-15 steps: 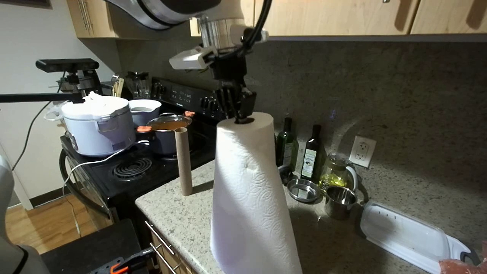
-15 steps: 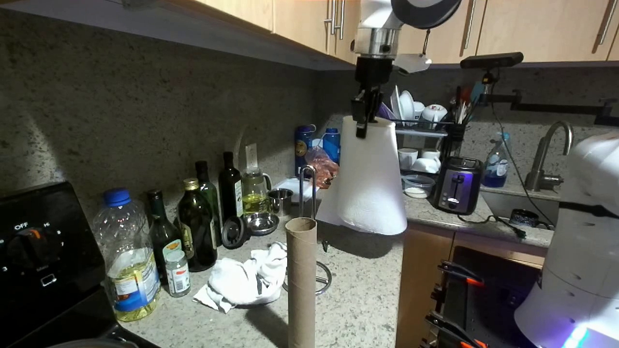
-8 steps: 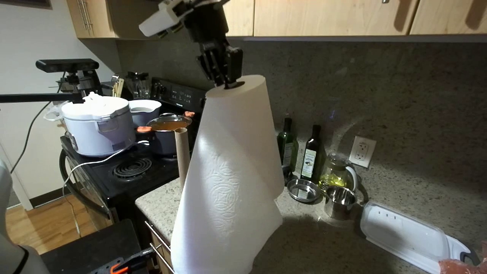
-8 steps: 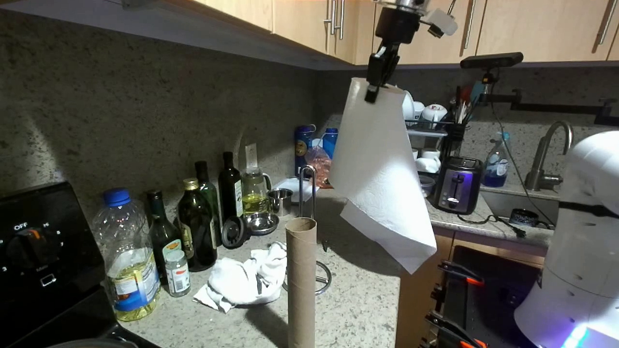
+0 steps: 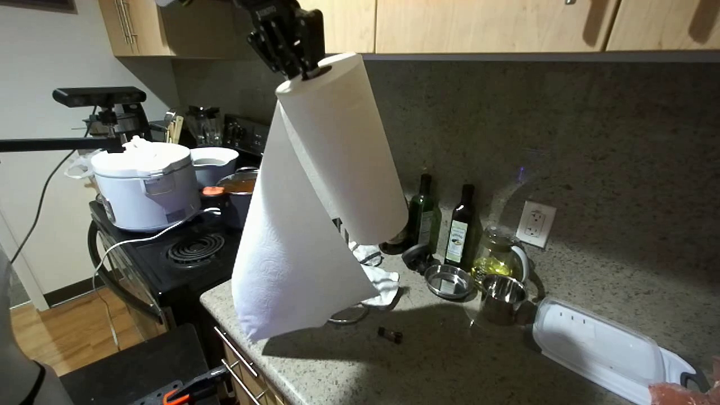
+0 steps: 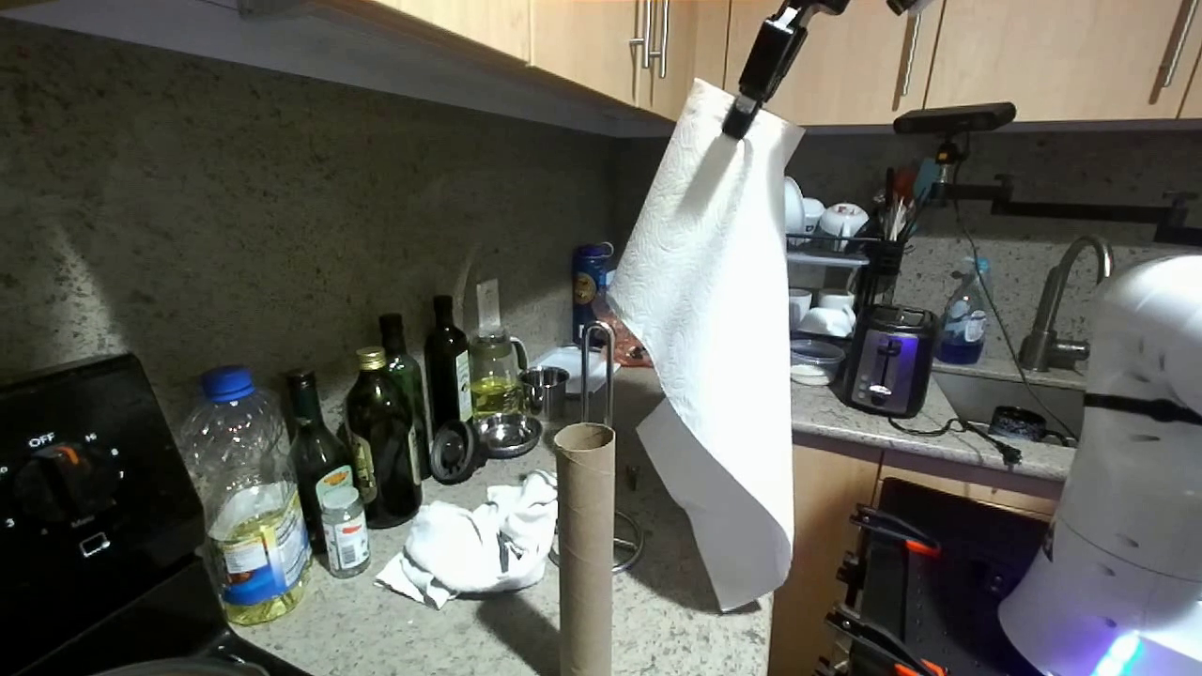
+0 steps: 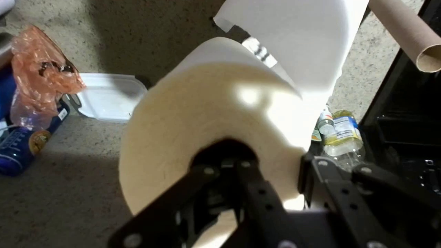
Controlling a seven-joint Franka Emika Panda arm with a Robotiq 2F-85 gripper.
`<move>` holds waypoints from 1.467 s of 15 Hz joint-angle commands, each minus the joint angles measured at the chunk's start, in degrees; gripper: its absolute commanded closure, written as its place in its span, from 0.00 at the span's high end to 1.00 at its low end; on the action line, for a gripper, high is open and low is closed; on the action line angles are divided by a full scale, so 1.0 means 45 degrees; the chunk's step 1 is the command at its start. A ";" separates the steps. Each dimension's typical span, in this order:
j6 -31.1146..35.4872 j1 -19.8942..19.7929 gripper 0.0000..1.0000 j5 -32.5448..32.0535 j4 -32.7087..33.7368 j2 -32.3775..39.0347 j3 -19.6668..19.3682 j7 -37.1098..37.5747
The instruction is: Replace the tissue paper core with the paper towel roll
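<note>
Gripper [image 6: 744, 115] pinching tilted paper towel roll [image 5: 351, 149], upper ctr, both ext. views; cardboard core [image 6: 586, 554] upright, btm ctr in an ext. view.

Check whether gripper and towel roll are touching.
Touching: in an exterior view, the paper towel roll hangs above the counter, its top edge in the gripper.

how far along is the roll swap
Done: the cardboard core is off the metal holder, standing apart. Under way: the paper towel roll, aloft and tilted, its wall pinched by the hand. Left: likely lining it up with that bare holder and lowering it on.
</note>
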 commanded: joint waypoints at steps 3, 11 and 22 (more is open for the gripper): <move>0.0483 0.0662 0.07 0.0682 -0.0392 -0.1448 -0.0183 -0.0975; 0.0549 0.1671 0.07 0.1373 -0.0708 -0.2564 -0.0146 -0.1818; 0.0446 0.2055 0.07 0.1454 0.0055 -0.0933 0.0276 -0.1671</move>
